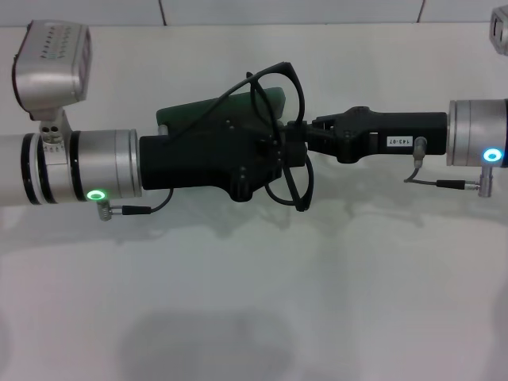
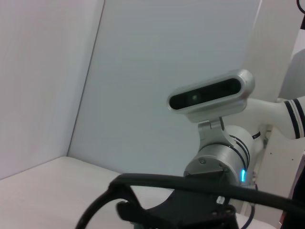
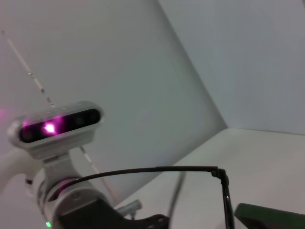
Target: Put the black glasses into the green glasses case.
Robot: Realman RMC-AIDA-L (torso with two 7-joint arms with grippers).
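Observation:
The black glasses [image 1: 301, 94] hang in the air at the middle of the head view, between my two grippers. My right gripper [image 1: 306, 132] reaches in from the right and is shut on the frame. My left gripper [image 1: 274, 149] reaches in from the left, its black body meeting the glasses and its fingertips in view at the frame. The green glasses case [image 1: 198, 109] shows just behind the left gripper, mostly covered by it. A thin temple arm [image 2: 190, 183] crosses the left wrist view. The right wrist view shows a temple arm [image 3: 157, 169] and a corner of the case [image 3: 271, 214].
The white table [image 1: 254, 302] lies below both arms and carries their shadows. The left arm's wrist camera [image 1: 51, 59] stands at the far left. The right arm's wrist camera [image 2: 209, 95] faces the left wrist view. A white wall stands behind.

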